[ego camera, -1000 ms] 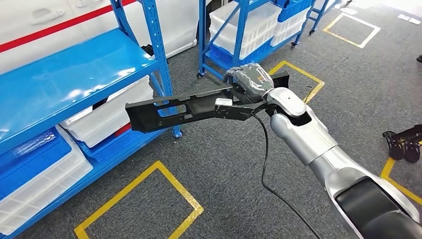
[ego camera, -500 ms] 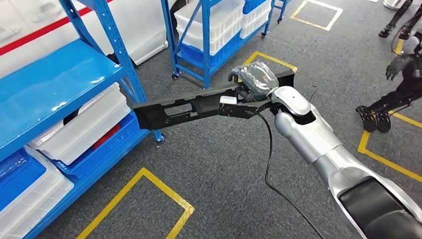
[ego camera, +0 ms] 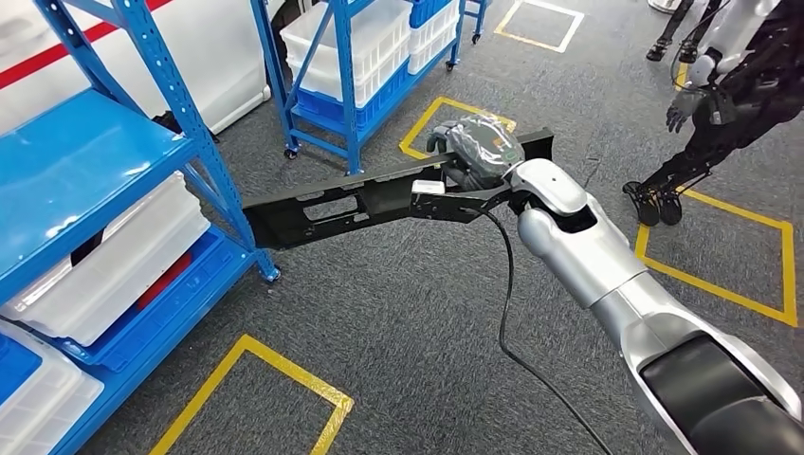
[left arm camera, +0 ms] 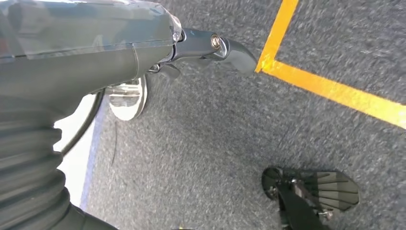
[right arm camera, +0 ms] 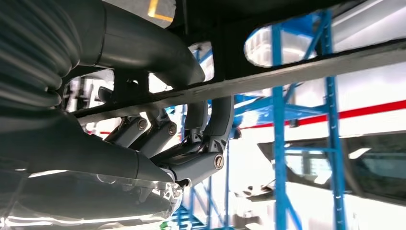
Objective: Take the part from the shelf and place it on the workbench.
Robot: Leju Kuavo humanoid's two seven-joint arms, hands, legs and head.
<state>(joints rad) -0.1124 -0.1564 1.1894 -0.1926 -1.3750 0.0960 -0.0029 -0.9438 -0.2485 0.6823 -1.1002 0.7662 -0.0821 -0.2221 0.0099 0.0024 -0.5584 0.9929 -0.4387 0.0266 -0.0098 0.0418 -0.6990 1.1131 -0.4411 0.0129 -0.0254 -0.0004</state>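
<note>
Part [ego camera: 351,201], long and black, clasped at one end in right robot hand [ego camera: 479,152], level above floor.

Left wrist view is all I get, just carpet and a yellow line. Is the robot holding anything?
Observer: Yes. The right hand grips a long black part.
Operator: Is it on the shelf?
Observer: No. The part is held out level above the carpet, its far end near the blue shelf.
Operator: Is anybody close?
Observer: A black-and-white figure, seemingly another robot, stands ahead on the right.
</note>
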